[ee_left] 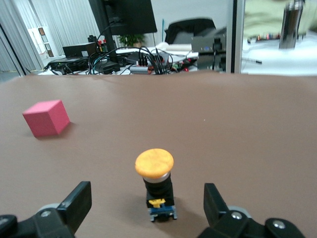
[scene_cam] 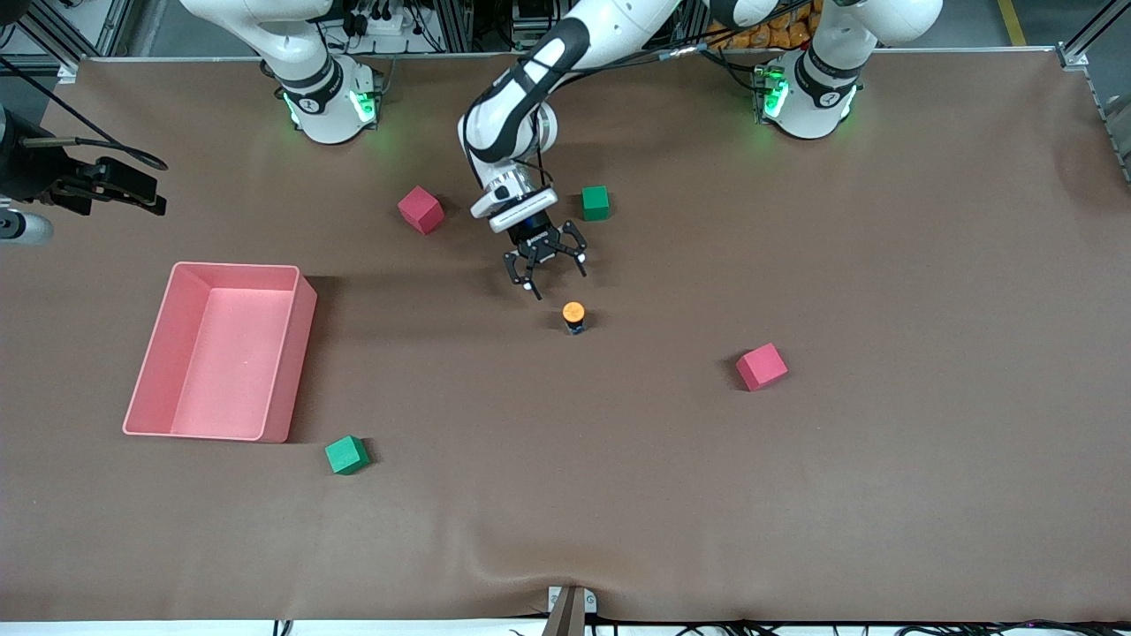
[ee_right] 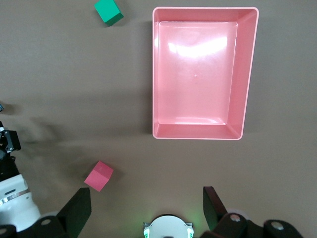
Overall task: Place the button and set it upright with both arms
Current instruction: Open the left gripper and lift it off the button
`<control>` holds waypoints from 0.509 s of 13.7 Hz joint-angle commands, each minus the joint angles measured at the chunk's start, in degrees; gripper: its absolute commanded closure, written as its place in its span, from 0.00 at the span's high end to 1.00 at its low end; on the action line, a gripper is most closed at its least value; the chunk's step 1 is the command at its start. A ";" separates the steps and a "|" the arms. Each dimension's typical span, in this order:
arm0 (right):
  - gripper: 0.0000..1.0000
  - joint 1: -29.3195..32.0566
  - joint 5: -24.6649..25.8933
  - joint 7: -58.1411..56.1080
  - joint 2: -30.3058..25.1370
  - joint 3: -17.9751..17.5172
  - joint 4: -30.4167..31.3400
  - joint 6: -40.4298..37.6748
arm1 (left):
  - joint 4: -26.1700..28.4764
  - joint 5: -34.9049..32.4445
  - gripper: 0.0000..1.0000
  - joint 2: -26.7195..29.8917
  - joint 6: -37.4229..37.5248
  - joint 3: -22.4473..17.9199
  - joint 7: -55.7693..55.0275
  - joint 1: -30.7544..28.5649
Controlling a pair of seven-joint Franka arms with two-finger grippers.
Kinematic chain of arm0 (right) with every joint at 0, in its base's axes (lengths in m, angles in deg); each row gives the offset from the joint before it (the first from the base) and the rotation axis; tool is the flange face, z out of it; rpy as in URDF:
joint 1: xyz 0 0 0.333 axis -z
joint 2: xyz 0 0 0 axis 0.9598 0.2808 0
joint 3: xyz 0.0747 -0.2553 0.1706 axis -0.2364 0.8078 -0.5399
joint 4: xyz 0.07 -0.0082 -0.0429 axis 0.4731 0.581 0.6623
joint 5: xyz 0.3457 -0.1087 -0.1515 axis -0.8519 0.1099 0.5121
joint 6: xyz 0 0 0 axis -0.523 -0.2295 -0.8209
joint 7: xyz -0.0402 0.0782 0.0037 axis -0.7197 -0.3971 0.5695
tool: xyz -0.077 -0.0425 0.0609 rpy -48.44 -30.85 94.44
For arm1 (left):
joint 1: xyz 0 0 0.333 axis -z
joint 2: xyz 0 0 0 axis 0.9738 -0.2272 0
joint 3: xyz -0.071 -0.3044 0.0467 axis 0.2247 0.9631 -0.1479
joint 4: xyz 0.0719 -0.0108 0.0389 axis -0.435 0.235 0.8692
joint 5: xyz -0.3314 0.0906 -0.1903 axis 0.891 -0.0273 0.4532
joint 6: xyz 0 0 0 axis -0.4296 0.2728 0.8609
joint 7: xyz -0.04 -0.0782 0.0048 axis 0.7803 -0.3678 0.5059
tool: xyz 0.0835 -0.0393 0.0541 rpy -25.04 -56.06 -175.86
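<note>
1. Left gripper (scene_cam: 554,271) hanging with fingers (ee_left: 77,202) spread, holding nothing, just above the table (scene_cam: 884,486).
2. Button (scene_cam: 573,316) standing upright, orange cap up, just beside it, mid-table.
3. Right gripper (ee_right: 147,210) waiting wide over pink tray (scene_cam: 287,353).

Setting: robotics laboratory. Evidence: two white jointed robot arms (scene_cam: 530,79) with green-lit bases, mounted along a bench covered in a brown sheet (scene_cam: 795,495); aluminium frame posts at the bench corners; tangled black cables (ee_left: 138,62), a dark monitor (ee_left: 129,17), electronics boxes and an office chair (ee_left: 190,29) at the bench edge.
</note>
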 commanded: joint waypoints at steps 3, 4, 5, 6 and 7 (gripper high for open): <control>1.00 -0.34 -0.55 0.59 -0.53 0.22 0.05 -0.18 | 2.69 9.51 1.00 11.73 -1.75 1.42 14.78 -4.53; 1.00 -0.34 -0.55 0.59 -0.53 0.22 0.05 -0.18 | 2.69 11.71 1.00 14.02 -2.37 1.51 18.55 -5.58; 1.00 -0.34 -0.55 0.59 -0.53 0.22 0.05 -0.18 | 2.69 14.26 1.00 16.65 -2.99 1.60 21.98 -7.25; 1.00 -0.34 -0.55 0.59 -0.53 0.22 0.05 -0.18 | 2.69 17.50 1.00 19.64 -3.78 1.60 25.93 -9.00; 1.00 -0.34 -0.55 0.59 -0.53 0.22 0.05 -0.18 | 2.69 20.84 1.00 22.45 -4.48 1.60 30.24 -11.02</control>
